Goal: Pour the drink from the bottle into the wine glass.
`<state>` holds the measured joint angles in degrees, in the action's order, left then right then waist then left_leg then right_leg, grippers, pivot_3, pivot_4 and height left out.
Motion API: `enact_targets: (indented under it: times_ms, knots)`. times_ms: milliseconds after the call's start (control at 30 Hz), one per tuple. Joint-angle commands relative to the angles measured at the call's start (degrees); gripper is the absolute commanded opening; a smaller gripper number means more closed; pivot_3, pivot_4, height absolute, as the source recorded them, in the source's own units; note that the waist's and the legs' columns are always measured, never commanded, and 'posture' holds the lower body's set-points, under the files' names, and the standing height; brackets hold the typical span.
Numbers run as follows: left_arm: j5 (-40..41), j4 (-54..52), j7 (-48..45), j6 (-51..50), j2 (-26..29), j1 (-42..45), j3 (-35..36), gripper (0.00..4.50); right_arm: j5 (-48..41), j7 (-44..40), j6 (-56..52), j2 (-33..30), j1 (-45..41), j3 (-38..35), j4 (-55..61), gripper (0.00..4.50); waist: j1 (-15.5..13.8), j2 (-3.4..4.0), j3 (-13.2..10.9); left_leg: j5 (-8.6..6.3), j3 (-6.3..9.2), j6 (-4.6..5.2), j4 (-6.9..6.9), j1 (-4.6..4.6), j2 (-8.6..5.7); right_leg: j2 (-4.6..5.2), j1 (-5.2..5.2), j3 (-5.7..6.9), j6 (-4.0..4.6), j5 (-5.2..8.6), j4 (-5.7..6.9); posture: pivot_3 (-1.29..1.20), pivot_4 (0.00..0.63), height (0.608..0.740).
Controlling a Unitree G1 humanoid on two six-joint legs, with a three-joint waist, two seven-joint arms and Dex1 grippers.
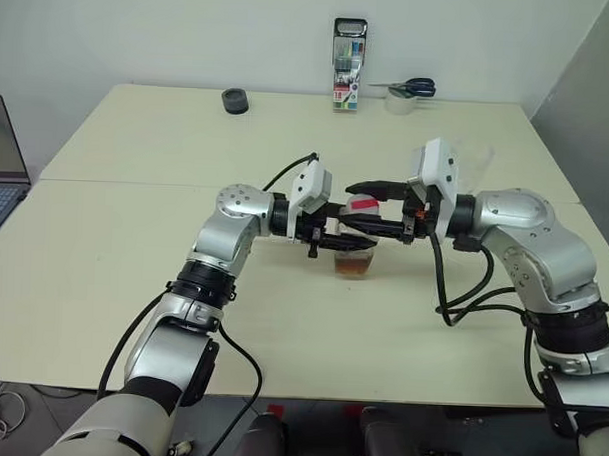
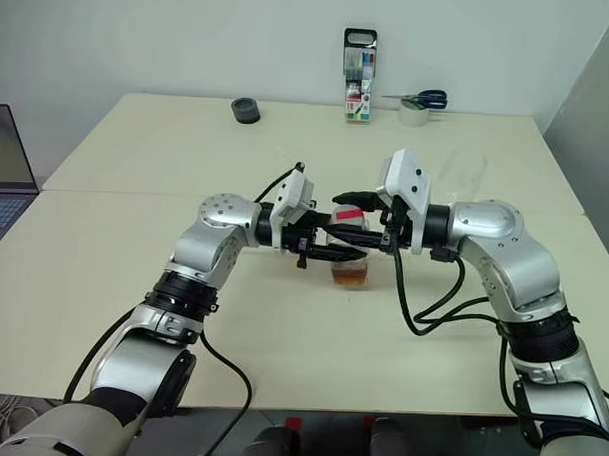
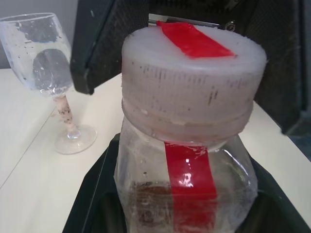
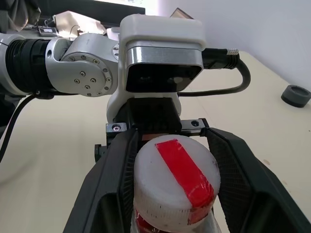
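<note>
Bottle [image 1: 356, 252] stands on the table [image 1: 132, 282], left gripper [image 1: 347, 227] jaws clamped round its body. Right gripper [image 4: 170, 167] jaws bracket the cap [image 4: 176, 184]. We'd grip squarely, unscrew gently; wine glass [image 3: 48, 77] waits nearby.

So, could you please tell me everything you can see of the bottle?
The bottle is small, clear plastic, standing upright on the table near its middle. A wide whitish cap with a red strip across its top is still on; another red strip runs down the body. Reddish-brown drink sits low inside. The left gripper clasps its body, and the right gripper's fingers flank the cap.
</note>
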<state>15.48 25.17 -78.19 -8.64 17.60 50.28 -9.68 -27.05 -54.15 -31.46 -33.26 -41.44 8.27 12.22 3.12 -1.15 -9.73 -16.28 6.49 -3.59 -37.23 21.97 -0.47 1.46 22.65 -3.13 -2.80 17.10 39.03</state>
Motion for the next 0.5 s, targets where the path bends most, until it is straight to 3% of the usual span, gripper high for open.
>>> enact_targets:
  times_ms: [33, 167, 300, 500]
  knots:
    - [1.38, -2.34, 1.83, -0.22, 0.57, 1.66, 2.24, 1.86, 0.34, 5.47, -0.59, -0.01, 0.72, -5.43, 2.37, 2.89, -0.02, 0.00, 0.00, 0.00, 0.02, -0.01, -0.02, 0.01, 0.01, 0.04, 0.00, 0.00, 0.00, 0.00, 0.01, 0.00, 0.150, 0.740]
    - [0.02, -1.35, 3.97, 1.30, 0.57, 1.22, 1.96, 1.85, -2.12, 13.19, -6.46, 0.39, 3.81, -8.88, 12.69, 4.20, -0.14, 0.00, 0.00, 0.01, 0.06, -0.01, -0.09, 0.06, 0.01, 0.16, 0.00, 0.01, 0.00, 0.00, 0.05, 0.00, 0.150, 0.740]
    - [-1.19, 0.72, 5.92, 3.09, -0.14, 1.42, 1.61, 1.85, -3.48, 25.01, -14.16, 5.68, 9.20, -8.53, 24.54, 4.22, -0.29, 0.00, 0.01, 0.03, 0.14, -0.05, -0.10, 0.13, 0.01, 0.20, 0.02, 0.09, 0.00, 0.00, 0.03, 0.00, 0.150, 0.740]
    - [-1.88, 2.87, 7.10, 4.17, -1.28, 2.08, 1.46, 1.85, 8.63, 42.21, -14.84, 13.87, 13.57, -2.73, 28.35, 4.22, -0.23, 0.02, 0.01, 0.06, 0.35, -0.10, -0.31, 0.23, -0.04, 0.19, -0.01, 0.37, 0.00, 0.00, 0.11, 0.00, 0.150, 0.740]
